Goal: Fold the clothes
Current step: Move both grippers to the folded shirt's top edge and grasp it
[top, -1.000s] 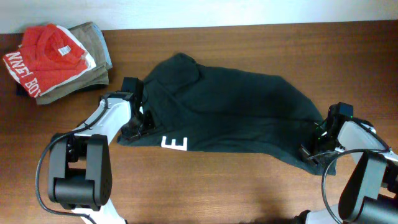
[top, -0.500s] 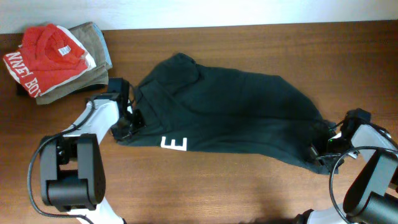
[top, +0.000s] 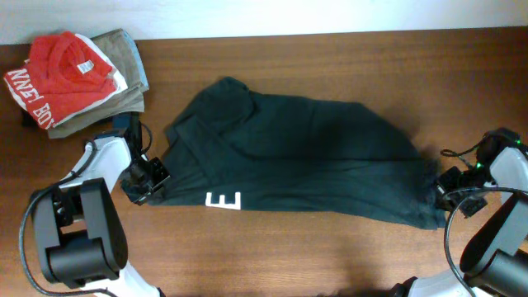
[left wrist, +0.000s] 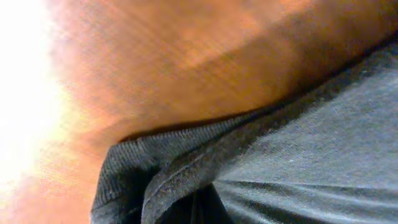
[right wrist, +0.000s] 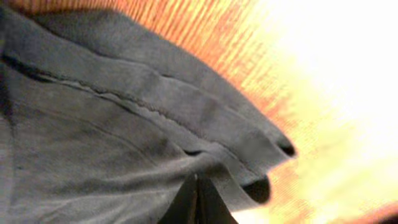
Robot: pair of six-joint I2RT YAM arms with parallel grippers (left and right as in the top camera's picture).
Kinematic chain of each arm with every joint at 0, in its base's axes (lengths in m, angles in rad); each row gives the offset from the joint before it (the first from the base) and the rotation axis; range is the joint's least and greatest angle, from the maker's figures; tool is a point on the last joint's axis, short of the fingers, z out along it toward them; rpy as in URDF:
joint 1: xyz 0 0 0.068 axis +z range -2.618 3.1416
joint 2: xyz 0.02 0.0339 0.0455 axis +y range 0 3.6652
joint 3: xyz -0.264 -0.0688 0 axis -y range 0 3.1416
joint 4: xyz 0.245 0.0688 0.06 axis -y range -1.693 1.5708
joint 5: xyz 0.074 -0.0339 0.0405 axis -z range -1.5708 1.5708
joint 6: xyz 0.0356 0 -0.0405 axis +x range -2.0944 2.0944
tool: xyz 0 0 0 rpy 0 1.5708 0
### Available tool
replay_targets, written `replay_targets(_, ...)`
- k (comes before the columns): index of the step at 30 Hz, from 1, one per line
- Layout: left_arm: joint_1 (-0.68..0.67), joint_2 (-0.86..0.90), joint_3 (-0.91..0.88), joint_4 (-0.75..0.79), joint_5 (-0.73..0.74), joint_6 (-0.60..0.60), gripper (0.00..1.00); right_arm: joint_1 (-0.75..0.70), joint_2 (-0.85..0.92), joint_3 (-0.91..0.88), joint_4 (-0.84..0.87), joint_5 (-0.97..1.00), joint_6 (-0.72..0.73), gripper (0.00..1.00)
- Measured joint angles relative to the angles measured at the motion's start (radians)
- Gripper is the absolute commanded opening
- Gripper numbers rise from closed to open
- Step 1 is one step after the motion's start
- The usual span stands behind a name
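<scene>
Spreading step: left claw (top: 147, 183) and right claw (top: 445, 191) each pinch one end of the shirt (top: 305, 157), stretched between them. Next, probably: lay flat, release, regrip to fold.

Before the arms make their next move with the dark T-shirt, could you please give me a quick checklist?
1. Left gripper pinches T-shirt edge: ok.
2. Right gripper pinches the opposite edge: ok.
3. T-shirt lies flat: not ok, its top-left part is bunched.
4. Red shirt lies apart from it: ok.
5. Full lettering visible: not ok, only a white E shows.
</scene>
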State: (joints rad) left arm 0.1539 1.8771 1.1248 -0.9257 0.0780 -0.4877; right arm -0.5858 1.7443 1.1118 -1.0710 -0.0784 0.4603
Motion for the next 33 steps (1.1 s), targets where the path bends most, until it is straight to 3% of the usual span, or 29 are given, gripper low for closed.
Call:
replay_targets(4, 0.004, -0.101, -0.032, -0.018, -0.031, -0.008, 0.03, 0.0, -0.026, 0.101, -0.097, 0.011, 0.008, 0.04)
replay_targets(5, 0.004, -0.136, -0.033, -0.017, -0.031, -0.008, 0.24, 0.0, -0.047, 0.126, -0.114, 0.011, 0.008, 0.08)
replay_targets(6, 0.004, -0.191, -0.033, -0.007, -0.032, -0.008, 0.56, 0.0, -0.069, 0.153, -0.131, 0.011, 0.008, 0.29)
replay_targets(7, 0.002, -0.261, -0.034, 0.013, -0.029, -0.003, 0.72, 0.0, -0.103, 0.185, -0.137, 0.008, 0.004, 0.62)
replay_targets(8, -0.002, -0.306, -0.034, 0.032, -0.02, 0.003, 0.81, 0.0, -0.124, 0.205, -0.135, -0.005, -0.003, 0.74)
replay_targets(9, -0.007, -0.363, -0.035, 0.075, 0.002, 0.02, 0.97, -0.001, -0.151, 0.23, -0.13, -0.026, -0.019, 0.94)
replay_targets(10, -0.018, -0.426, -0.034, 0.132, 0.039, 0.043, 0.99, -0.001, -0.181, 0.258, -0.121, -0.058, -0.046, 0.99)
replay_targets(13, -0.09, -0.523, -0.027, 0.324, 0.154, 0.103, 0.99, -0.001, -0.22, 0.294, -0.111, -0.182, -0.121, 0.99)
replay_targets(18, -0.23, -0.451, 0.069, 0.426, 0.228, 0.182, 0.99, 0.05, -0.216, 0.294, -0.122, -0.258, -0.182, 0.99)
replay_targets(22, -0.276, -0.21, 0.348, 0.297, 0.249, 0.267, 0.99, 0.157, -0.216, 0.294, -0.119, -0.27, -0.203, 0.99)
replay_targets(23, -0.281, -0.111, 0.473, 0.185, 0.253, 0.301, 0.99, 0.192, -0.215, 0.294, -0.12, -0.265, -0.204, 0.99)
replay_targets(27, -0.292, 0.237, 0.872, 0.012, 0.257, 0.413, 0.98, 0.302, -0.214, 0.294, -0.114, -0.214, -0.207, 0.99)
replay_targets(30, -0.294, 0.438, 1.072, -0.004, 0.247, 0.447, 0.99, 0.358, -0.214, 0.294, -0.101, -0.198, -0.207, 0.99)
replay_targets(33, -0.296, 0.541, 1.114, 0.041, 0.224, 0.486, 0.99, 0.392, -0.214, 0.294, -0.088, -0.192, -0.207, 0.99)
